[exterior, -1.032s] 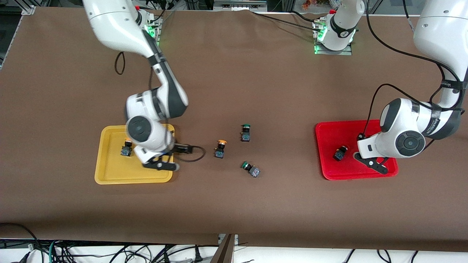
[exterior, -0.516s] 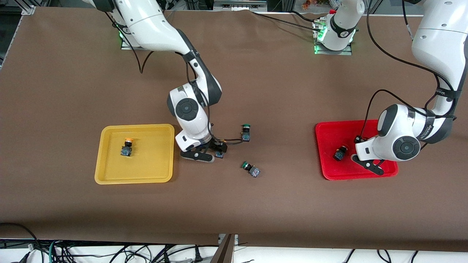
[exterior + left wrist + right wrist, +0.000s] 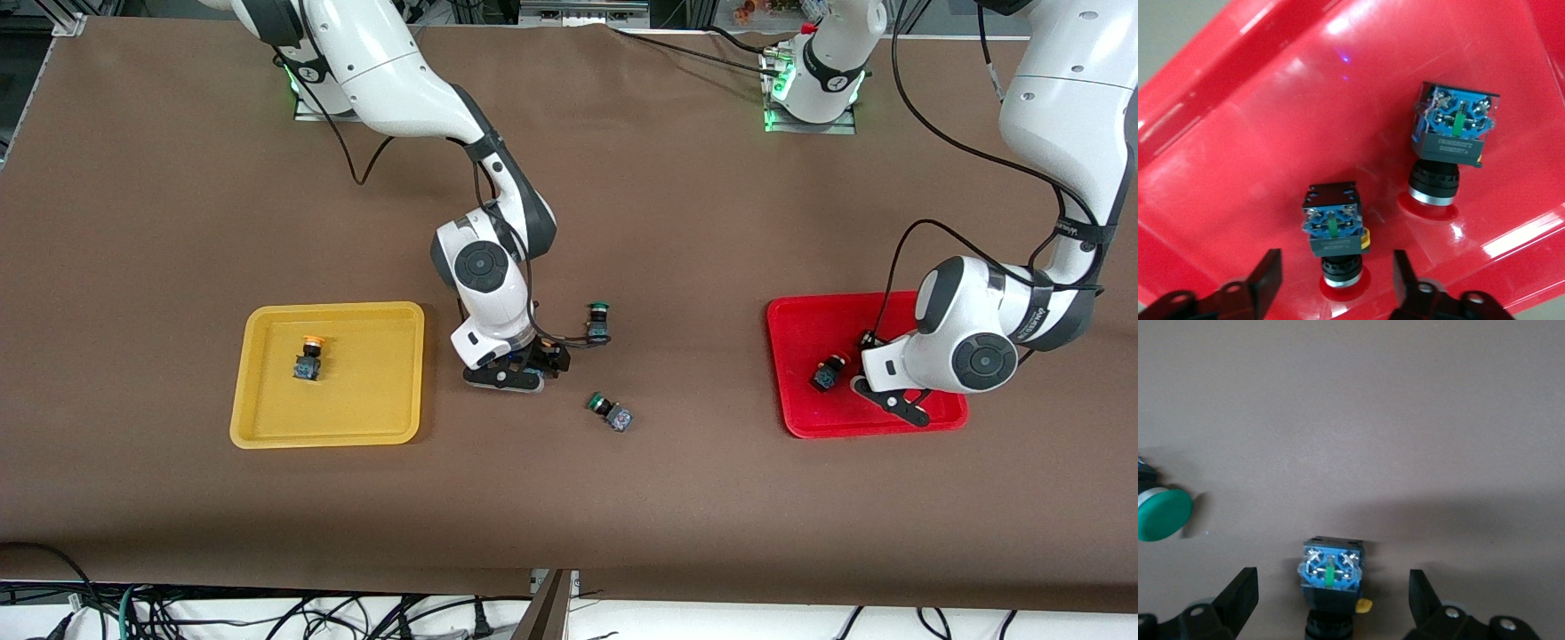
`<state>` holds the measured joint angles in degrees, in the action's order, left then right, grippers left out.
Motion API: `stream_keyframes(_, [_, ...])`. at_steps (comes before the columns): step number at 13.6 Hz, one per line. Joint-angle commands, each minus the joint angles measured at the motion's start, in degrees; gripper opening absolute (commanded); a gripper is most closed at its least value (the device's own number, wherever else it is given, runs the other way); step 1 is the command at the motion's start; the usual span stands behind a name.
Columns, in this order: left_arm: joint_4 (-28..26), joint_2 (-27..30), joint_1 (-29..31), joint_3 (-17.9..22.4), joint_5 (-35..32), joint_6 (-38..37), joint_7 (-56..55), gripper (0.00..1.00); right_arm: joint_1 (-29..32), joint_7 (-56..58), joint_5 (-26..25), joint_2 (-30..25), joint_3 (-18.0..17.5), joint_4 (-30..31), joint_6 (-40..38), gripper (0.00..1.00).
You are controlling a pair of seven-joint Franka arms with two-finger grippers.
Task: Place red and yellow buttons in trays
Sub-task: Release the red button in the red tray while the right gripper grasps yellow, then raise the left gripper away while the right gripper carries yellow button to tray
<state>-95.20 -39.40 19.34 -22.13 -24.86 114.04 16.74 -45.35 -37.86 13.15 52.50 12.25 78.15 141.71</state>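
Note:
In the red tray point(image 3: 784, 356) lie two red buttons. One red button point(image 3: 1333, 230) lies on its side between the fingers of my left gripper point(image 3: 1335, 280), which is open and clear of it. The other red button point(image 3: 1451, 137) rests beside it point(image 3: 827, 373). My left gripper point(image 3: 876, 387) hangs low over the tray. My right gripper point(image 3: 524, 369) is low over mid-table, open, straddling a blue-bodied button point(image 3: 1331, 570) whose cap is hidden. A yellow button point(image 3: 308, 357) sits in the yellow tray point(image 3: 258, 422).
Two green-capped buttons lie on the brown table close to my right gripper: one green button point(image 3: 597, 322) farther from the front camera, its cap showing as a green disc point(image 3: 1161, 513), and another green button point(image 3: 609, 412) nearer the camera.
My right arm swung from over the yellow tray to the button at mid-table and lowered around it. My left arm shifted slightly over the red tray.

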Motion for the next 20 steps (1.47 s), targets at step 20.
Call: stream_keyframes(20, [19.74, 26.53, -20.07, 16.15, 23.58, -31.02, -22.95, 1.0, 20.21, 37.33, 0.48, -9.17, 1.37, 2.7, -27.72, 0.01])
